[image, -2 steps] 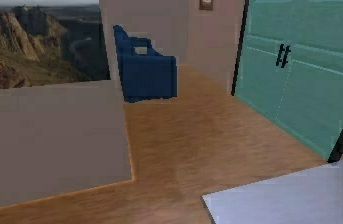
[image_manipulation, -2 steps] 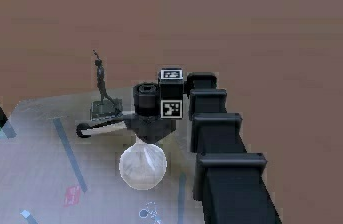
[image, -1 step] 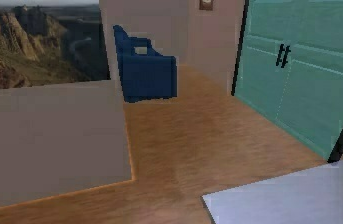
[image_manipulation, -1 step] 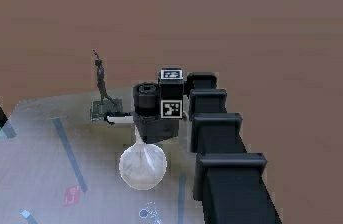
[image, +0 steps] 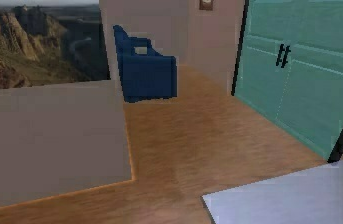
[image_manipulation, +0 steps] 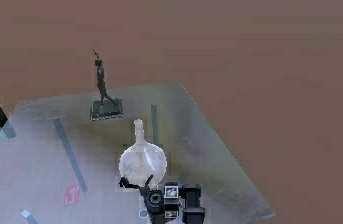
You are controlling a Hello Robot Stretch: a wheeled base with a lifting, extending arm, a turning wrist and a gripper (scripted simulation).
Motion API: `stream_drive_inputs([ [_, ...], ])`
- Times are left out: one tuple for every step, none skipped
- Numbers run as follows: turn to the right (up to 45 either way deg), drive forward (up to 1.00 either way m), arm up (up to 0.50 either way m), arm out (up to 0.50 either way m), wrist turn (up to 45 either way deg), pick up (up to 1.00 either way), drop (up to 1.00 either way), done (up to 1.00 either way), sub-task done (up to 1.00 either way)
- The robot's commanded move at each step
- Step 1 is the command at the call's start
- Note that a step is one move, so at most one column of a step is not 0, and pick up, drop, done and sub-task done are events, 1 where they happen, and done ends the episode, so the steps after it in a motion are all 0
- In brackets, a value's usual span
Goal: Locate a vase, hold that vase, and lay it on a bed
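Vase point(image_manipulation: 142, 157), pale and see-through, with a round belly and a thin neck, is standing on the greyish glassy tabletop point(image_manipulation: 214, 150), low in the arm side view. Its foot is being covered by the gripper point(image_manipulation: 135, 186), so the place where it is meeting the table is hard to make out. The arm point(image_manipulation: 179, 212) is showing at the bottom edge, cut off there. Two white squares are sitting at its end, and the gripper's dark body is lying left of them, right at the vase. Whether the fingers are holding anything, I cannot tell. Behind the vase a dark statuette point(image_manipulation: 102, 88) is standing on a flat base. A bluish stick point(image_manipulation: 69, 155) and a red scrap point(image_manipulation: 74, 194) are lying further left, too small to name. In the forward view a grey slab point(image: 49, 135) is lying well clear of a blue armchair point(image: 145, 66).
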Motion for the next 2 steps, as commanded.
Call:
stream_drive_inputs([
  [0.0, 0.00, 0.00, 0.00, 0.0, 1.00, 0.00, 0.00, 0.00],
  [0.0, 0.00, 0.10, 0.00, 0.0, 0.00, 0.00, 0.00, 0.00],
])
